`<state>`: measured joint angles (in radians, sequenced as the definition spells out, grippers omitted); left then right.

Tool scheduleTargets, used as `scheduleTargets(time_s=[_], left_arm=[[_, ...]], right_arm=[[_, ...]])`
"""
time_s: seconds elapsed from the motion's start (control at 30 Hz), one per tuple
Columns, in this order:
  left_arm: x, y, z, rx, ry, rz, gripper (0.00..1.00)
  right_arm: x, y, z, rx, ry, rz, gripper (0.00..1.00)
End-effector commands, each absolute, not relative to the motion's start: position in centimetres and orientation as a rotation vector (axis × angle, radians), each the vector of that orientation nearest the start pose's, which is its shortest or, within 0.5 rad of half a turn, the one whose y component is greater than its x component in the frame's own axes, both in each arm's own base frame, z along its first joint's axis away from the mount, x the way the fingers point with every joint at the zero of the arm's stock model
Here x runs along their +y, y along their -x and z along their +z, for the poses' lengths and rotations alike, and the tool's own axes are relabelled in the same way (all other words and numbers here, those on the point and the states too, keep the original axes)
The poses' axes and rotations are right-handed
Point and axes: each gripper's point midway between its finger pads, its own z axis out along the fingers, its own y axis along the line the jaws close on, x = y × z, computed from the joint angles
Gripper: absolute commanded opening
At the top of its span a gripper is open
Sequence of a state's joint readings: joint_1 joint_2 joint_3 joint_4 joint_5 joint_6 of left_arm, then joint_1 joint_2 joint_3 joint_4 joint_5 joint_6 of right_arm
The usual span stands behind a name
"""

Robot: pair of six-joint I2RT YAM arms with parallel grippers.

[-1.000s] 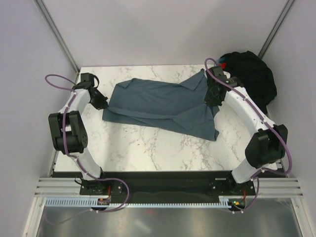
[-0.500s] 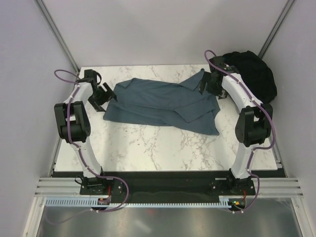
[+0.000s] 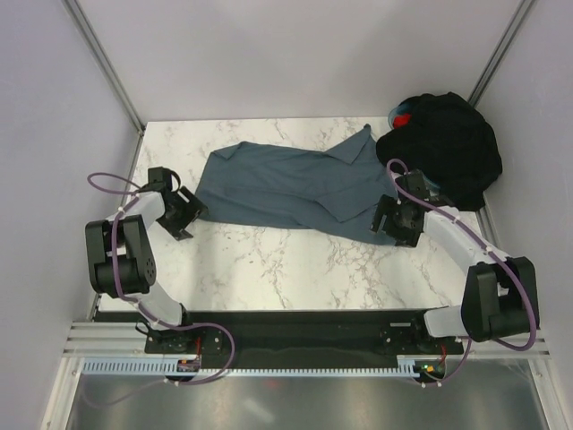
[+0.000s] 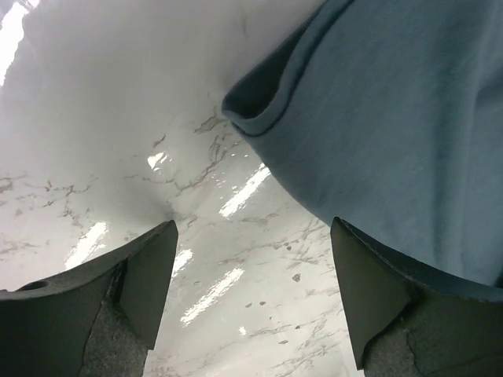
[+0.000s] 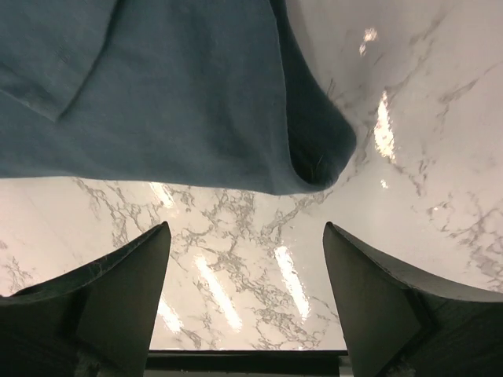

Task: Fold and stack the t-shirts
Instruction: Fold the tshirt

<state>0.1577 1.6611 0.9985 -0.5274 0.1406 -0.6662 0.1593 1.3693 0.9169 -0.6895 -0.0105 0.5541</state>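
The slate blue-grey t-shirt [image 3: 286,184] lies spread and creased across the far half of the marble table [image 3: 295,269]. Black t-shirts [image 3: 448,148] are heaped at the far right corner. My left gripper [image 3: 185,215] is open just off the shirt's near-left corner. In the left wrist view the shirt's hem [image 4: 393,118] lies ahead and to the right, with bare marble between the fingers [image 4: 145,271]. My right gripper [image 3: 394,219] is open at the near-right corner. In the right wrist view the folded cloth corner [image 5: 173,94] lies just beyond the fingers [image 5: 377,290].
A red and teal item [image 3: 400,117] peeks out at the left of the black heap. Purple cables [image 3: 107,179] loop along both arms. Grey walls close in the table on the left, right and far sides. The table's near edge [image 5: 244,361] shows below the right gripper.
Both grippers went from shut to open and let go of the blue-grey shirt. Both then moved toward the near side, down to the shirt's near corners.
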Motion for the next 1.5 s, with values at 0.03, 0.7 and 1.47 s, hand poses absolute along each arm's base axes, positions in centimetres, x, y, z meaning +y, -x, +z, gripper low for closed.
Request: scheduleTargets(time_s=[0.03, 0.7, 1.47], left_arm=[[0.2, -36.0, 4.8, 2.431, 1.108, -0.397, 0.85], [0.7, -38.6, 1.7, 2.374, 1.223, -0.405, 0.44], [3.6, -42.7, 25.4, 2.111, 0.998, -0.572, 0.02]], right_arm=[[8.1, -28.3, 6.4, 2.646, -0.561, 0.337, 0.85], [4.7, -29.5, 2.2, 2.692, -0.645, 0.264, 0.65], [4.9, -43.7, 25.3, 2.354, -0.497, 0.397, 0.0]])
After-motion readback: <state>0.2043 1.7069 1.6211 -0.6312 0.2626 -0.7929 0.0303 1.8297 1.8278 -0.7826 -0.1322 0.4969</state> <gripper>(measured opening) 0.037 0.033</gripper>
